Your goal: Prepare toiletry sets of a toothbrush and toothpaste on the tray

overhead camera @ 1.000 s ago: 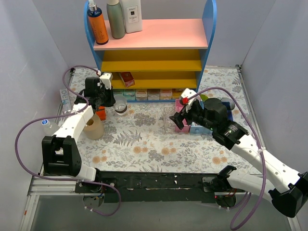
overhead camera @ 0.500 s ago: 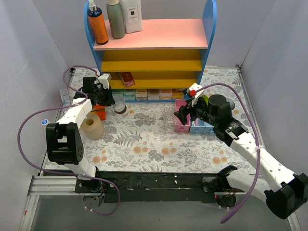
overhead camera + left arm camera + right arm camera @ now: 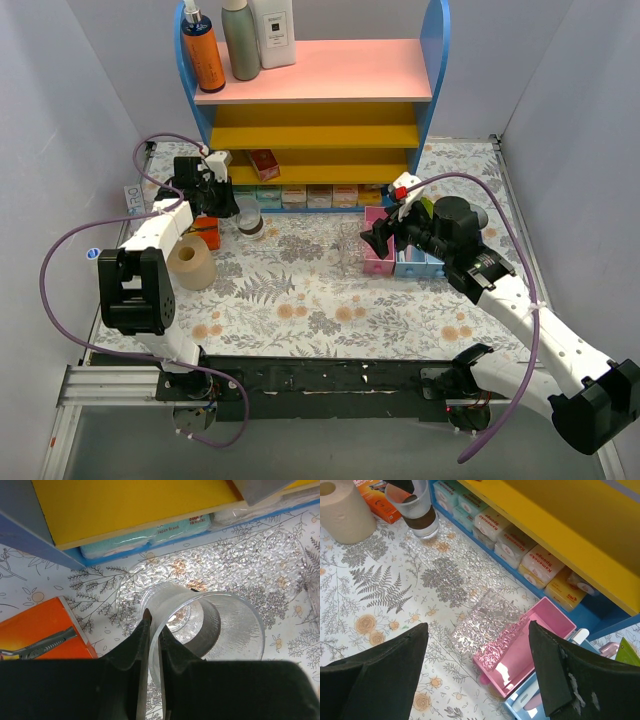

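My left gripper (image 3: 152, 630) is shut on the rim of a clear see-through cup (image 3: 210, 630) with a dark band, one finger inside the wall and one outside. The cup (image 3: 250, 218) is at the left end of the clear rippled tray (image 3: 260, 555), just in front of the shelf. I cannot tell whether its base touches the tray. My right gripper (image 3: 479, 625) hangs open and empty over the tray's right end (image 3: 487, 617), beside the pink bin (image 3: 540, 630). A white toothbrush handle (image 3: 580, 637) lies in the blue bin. A lime-green toothpaste corner (image 3: 627, 652) shows at the right edge.
The shelf unit (image 3: 320, 110) stands at the back, with bottles on top and small boxes along its lowest level. A paper roll (image 3: 192, 263) and an orange box (image 3: 208, 235) sit beside the left arm. The pink bin (image 3: 378, 258) and blue bin (image 3: 415, 265) stand under the right arm.
The left gripper has lowered the cup slightly. The right gripper pulled back to the right a second ago and has since held still.
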Available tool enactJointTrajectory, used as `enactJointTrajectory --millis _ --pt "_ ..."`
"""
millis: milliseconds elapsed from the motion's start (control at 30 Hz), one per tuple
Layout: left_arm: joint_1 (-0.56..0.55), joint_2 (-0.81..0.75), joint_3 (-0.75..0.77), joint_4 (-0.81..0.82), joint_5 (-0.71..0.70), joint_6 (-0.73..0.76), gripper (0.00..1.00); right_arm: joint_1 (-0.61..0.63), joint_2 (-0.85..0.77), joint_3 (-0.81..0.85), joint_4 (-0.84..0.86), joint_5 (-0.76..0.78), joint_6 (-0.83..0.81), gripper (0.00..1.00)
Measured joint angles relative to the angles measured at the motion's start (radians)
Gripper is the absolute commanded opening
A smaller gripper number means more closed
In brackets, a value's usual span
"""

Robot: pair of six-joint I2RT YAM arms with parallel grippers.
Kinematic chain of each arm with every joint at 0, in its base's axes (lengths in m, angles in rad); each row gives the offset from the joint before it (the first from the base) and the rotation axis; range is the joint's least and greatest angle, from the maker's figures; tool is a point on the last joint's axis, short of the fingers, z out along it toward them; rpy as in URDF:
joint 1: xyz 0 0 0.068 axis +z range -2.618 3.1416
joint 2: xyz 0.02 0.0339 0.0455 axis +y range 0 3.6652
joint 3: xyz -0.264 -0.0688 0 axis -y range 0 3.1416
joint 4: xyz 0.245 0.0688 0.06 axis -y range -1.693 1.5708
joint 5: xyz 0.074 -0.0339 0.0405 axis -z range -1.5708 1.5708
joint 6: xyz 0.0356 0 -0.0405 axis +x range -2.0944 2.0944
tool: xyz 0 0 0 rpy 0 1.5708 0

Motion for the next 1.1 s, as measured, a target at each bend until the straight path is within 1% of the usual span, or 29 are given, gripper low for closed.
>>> enactJointTrajectory --millis 800,1100 --pt "0.0 0.013 0.002 -0.006 -0.002 0.025 0.0 -0.001 0.0 -0.032 0.024 -0.001 0.0 0.87" --pt "0.0 0.014 0.002 -0.006 -0.002 0.029 0.0 -0.001 0.001 -0.042 0.056 -0.016 0.002 0.87"
